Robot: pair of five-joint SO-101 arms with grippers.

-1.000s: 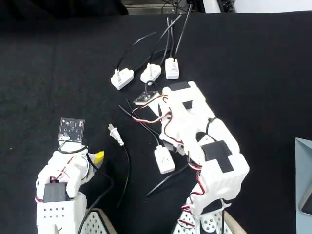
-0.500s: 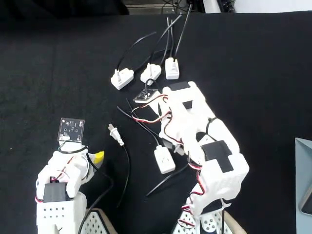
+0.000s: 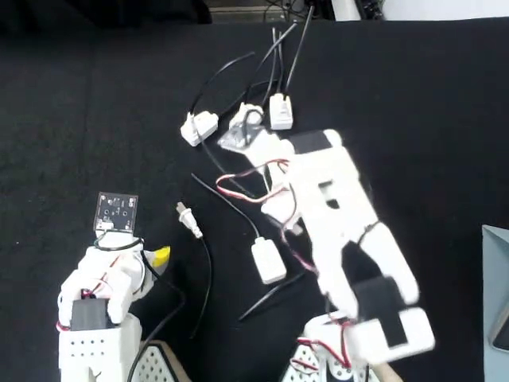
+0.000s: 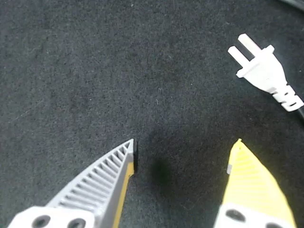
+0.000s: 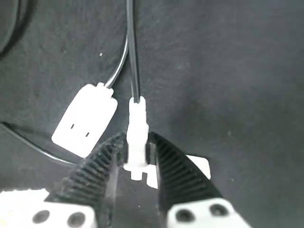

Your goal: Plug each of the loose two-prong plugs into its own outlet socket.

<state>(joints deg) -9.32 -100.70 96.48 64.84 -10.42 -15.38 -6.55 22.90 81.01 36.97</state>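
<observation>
Lower left of the high view, your left arm (image 3: pixel 99 294) rested on the black tabletop (image 3: pixel 79 119), its jaws spread apart and holding nothing. Just right of them lay a loose two-prong plug (image 3: pixel 188 219), untouched. A lone outlet socket (image 3: pixel 268 260) lay at lower centre. At upper centre, three sockets (image 3: pixel 280 111) sat in a row. Your right arm (image 3: pixel 334 207) stood near the lone socket, its jaws clenched on a white plug (image 5: pixel 137 128). Whether its prongs were seated could not be told.
</observation>
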